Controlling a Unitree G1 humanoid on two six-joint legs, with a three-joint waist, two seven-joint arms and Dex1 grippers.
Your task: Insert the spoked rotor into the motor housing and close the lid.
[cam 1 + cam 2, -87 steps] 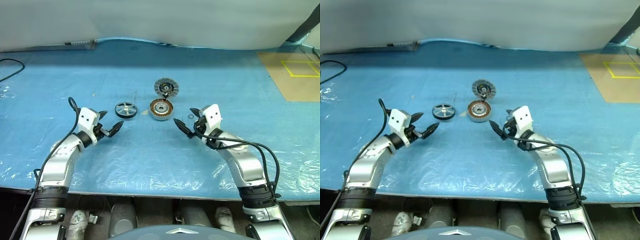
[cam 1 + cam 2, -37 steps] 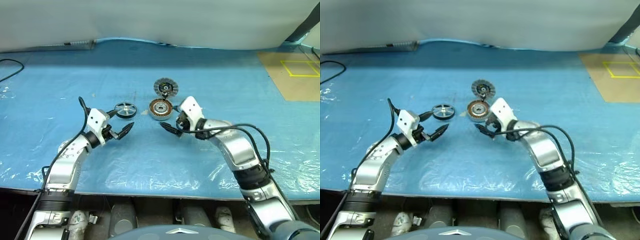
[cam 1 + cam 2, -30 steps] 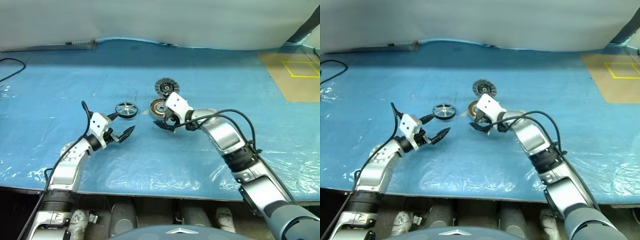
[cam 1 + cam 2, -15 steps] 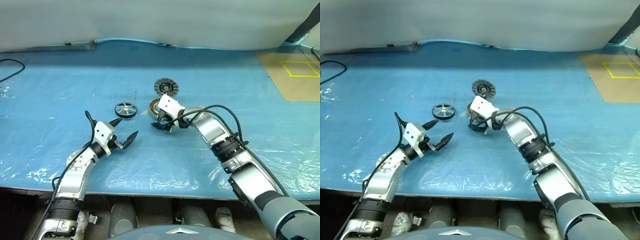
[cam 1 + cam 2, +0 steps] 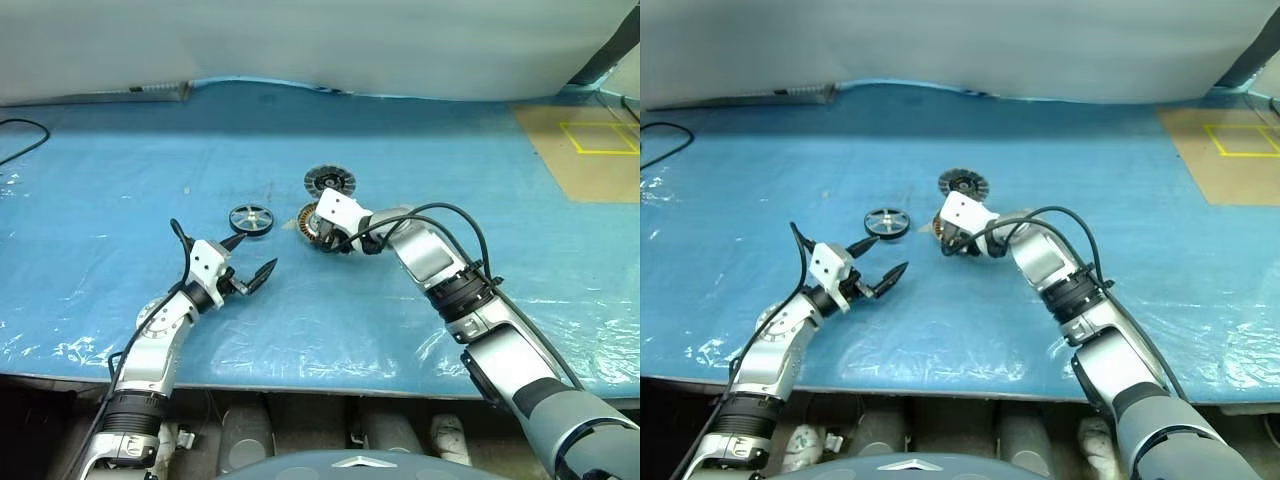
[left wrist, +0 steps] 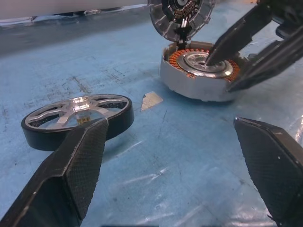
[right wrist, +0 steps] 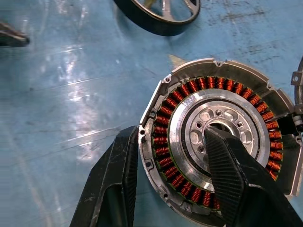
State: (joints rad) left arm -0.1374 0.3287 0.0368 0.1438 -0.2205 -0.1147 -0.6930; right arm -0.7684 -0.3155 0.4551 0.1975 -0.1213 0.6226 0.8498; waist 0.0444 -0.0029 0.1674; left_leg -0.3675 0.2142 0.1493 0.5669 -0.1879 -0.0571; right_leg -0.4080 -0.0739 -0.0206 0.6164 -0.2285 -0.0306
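Note:
The spoked rotor (image 5: 251, 218), with its black rim and silvery spokes, lies flat on the blue sheet left of the motor housing (image 7: 222, 94). The housing shows a ring of copper windings around a silver centre. My right gripper (image 7: 170, 135) straddles the housing's wall, with one finger (image 7: 118, 175) against the outer rim and the other in the centre bore. The ribbed grey lid (image 6: 180, 14) stands tilted just behind the housing. My left gripper (image 5: 256, 253) is open and empty, just in front of the rotor and level with the table.
A blue plastic sheet (image 5: 150, 150) covers the table. A tan board with yellow tape (image 5: 585, 150) lies at the back right. A black cable (image 5: 20, 135) curls at the far left. A small pale scrap (image 6: 152, 98) lies between rotor and housing.
My right gripper has swung in to the housing and closed its fingers over the wall. The lid has tipped back a little. The left gripper has moved a little to the right, still open.

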